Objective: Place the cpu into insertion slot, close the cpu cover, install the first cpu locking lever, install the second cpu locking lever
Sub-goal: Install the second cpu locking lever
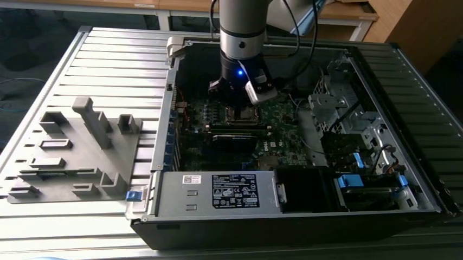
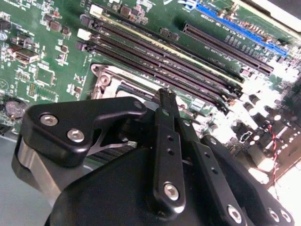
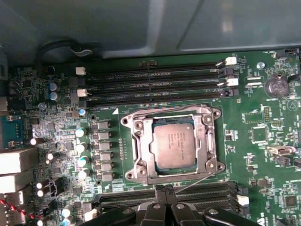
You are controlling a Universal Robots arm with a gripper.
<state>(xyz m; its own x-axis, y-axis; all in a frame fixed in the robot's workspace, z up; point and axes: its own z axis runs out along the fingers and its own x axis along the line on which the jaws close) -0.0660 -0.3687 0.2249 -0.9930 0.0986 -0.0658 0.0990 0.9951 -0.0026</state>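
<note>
The arm stood over the open computer case, wrist down inside it, right above the motherboard. In the first wrist view the cpu lay flat in the insertion slot, dull silver top facing up, its edges square with the socket and parallel to the memory slots. It was nearly square, so it had no real long axis to speak of.

The cpu cover was down around it, its silvery frame ringing the chip on all sides with the metal top showing through the big opening. So, as I judged it, placing and cover-closing were done and the lever work was in hand. A thin locking lever ran slantwise just off the socket edge nearest the gripper; whether it was latched, I could not tell.

The gripper hovered just beside that edge of the socket, fingers drawn together in a narrow point with nothing between them, and apart from the cover as far as I could see.

The next move would call for a fine, low push on that slim wire, with the tip kept off the chip and the small components nearby.
</note>
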